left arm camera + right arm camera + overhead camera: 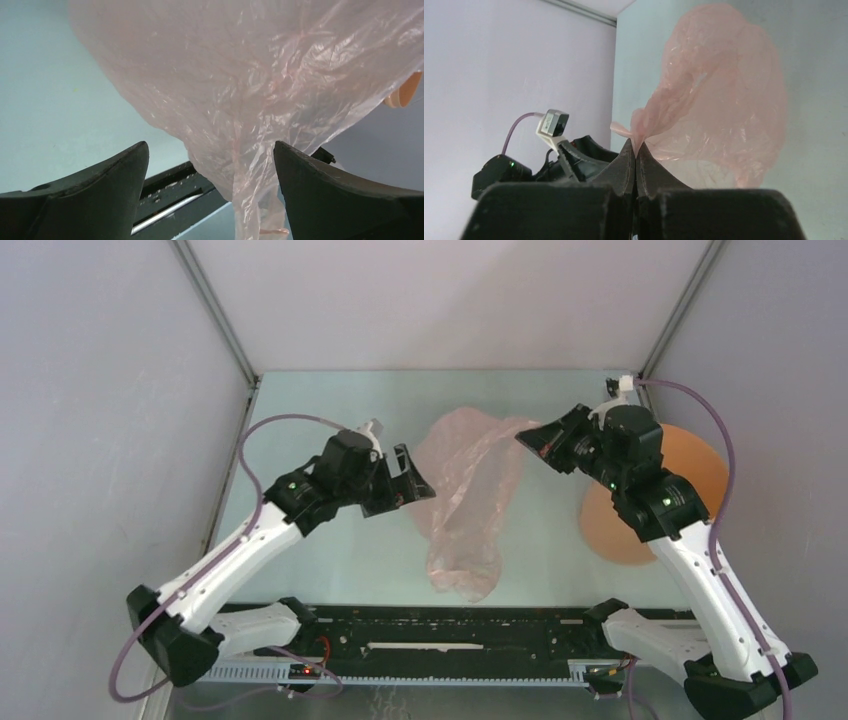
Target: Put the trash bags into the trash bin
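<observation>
One translucent pale-pink plastic bag (470, 500), at the centre, is pinched at 1 o'clock by the right gripper (523, 435). At its 9 o'clock the left gripper (418, 477) stands spread; the round orange-tan plastic bin (700, 465) is at 3 o'clock.

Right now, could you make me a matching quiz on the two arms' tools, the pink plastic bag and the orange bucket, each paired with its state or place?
Things:
1. left tool
2. right tool
3. wrinkly pale-pink plastic film bag
4. round orange-tan plastic bin

States or places:
A. at the far right, partly hidden
B. shut, pinching film
C. open wide
D. held by one edge, in the middle

Pairs: 1-C; 2-B; 3-D; 4-A
</observation>
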